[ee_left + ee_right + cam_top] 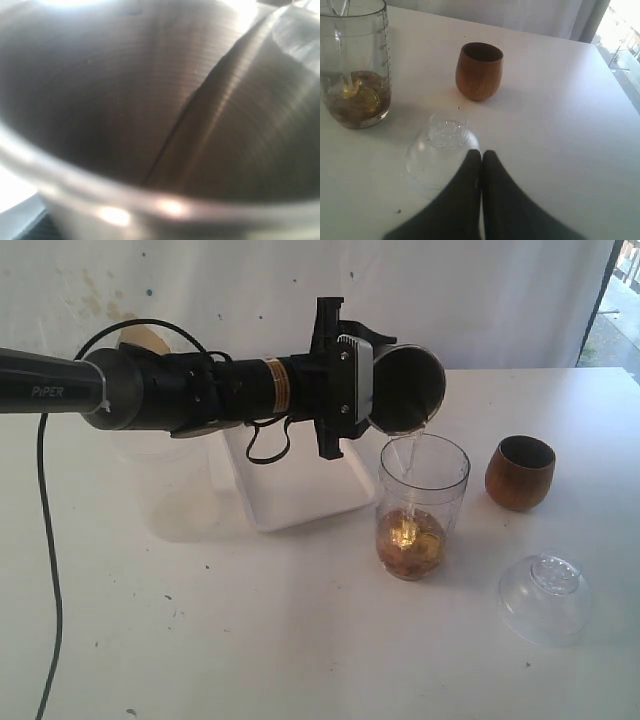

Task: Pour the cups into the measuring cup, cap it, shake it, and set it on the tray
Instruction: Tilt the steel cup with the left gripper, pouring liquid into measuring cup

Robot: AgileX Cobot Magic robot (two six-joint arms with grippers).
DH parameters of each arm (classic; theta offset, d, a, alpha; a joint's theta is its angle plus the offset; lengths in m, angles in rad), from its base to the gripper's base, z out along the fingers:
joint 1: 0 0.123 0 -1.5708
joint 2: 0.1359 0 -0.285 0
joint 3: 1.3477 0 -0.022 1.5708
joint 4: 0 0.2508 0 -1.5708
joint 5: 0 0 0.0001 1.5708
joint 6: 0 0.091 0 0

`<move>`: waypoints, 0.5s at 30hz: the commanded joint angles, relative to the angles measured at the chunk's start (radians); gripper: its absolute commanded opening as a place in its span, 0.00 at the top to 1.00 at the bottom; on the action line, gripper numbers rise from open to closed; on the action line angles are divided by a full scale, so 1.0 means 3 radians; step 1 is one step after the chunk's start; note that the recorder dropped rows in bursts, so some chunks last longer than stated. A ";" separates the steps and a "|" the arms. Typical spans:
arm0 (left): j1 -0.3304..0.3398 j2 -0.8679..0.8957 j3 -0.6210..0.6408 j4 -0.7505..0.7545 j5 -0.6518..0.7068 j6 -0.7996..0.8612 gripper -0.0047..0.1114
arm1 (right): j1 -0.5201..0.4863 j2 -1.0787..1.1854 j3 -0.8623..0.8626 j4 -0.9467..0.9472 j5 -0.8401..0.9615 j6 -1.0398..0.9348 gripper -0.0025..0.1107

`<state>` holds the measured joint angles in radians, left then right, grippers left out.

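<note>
My left gripper [348, 380] is shut on the steel tumbler [410, 388], holding it tipped on its side over the measuring cup [423, 502]. A thin stream of clear liquid [408, 455] falls into that cup, which holds brownish contents at the bottom. The tumbler's brushed inside [150, 100] fills the left wrist view. The wooden cup [520, 472] stands upright to the right of the measuring cup [355, 65]. The white tray [290, 495] lies behind, partly hidden by the arm. My right gripper [481, 155] is shut and empty above the table, away from the wooden cup [479, 71].
A clear domed lid [545, 597] lies on the table in front of the wooden cup, just beyond the right gripper's tips in the wrist view [442, 147]. A frosted translucent container [160, 485] stands at the left behind the arm. A black cable [45, 570] hangs down at the far left.
</note>
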<state>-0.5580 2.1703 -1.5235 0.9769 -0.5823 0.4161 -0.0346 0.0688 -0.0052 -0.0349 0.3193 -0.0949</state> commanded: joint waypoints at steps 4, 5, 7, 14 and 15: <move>-0.0007 -0.0055 -0.0044 -0.0179 -0.0048 0.0114 0.96 | 0.0012 -0.0026 0.0017 0.0002 -0.0038 0.0017 0.98; -0.0007 -0.0055 -0.0044 -0.0179 -0.0048 0.0114 0.96 | 0.0012 -0.0026 0.0017 0.0002 -0.0038 0.0017 0.98; -0.0007 -0.0055 -0.0044 -0.0179 -0.0048 0.0114 0.96 | 0.0012 -0.0026 0.0017 0.0002 -0.0038 0.0017 0.98; -0.0007 -0.0055 -0.0044 -0.0180 0.0035 0.0187 0.96 | 0.0012 -0.0026 0.0017 -0.0005 -0.0036 0.0017 0.98; -0.0007 -0.0055 -0.0044 -0.0180 0.0035 0.0187 0.96 | 0.0012 -0.0026 0.0017 -0.0005 -0.0036 0.0017 0.98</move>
<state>-0.5580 2.1703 -1.5251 0.9541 -0.5534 0.4732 -0.0346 0.0688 -0.0052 -0.0349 0.3193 -0.0932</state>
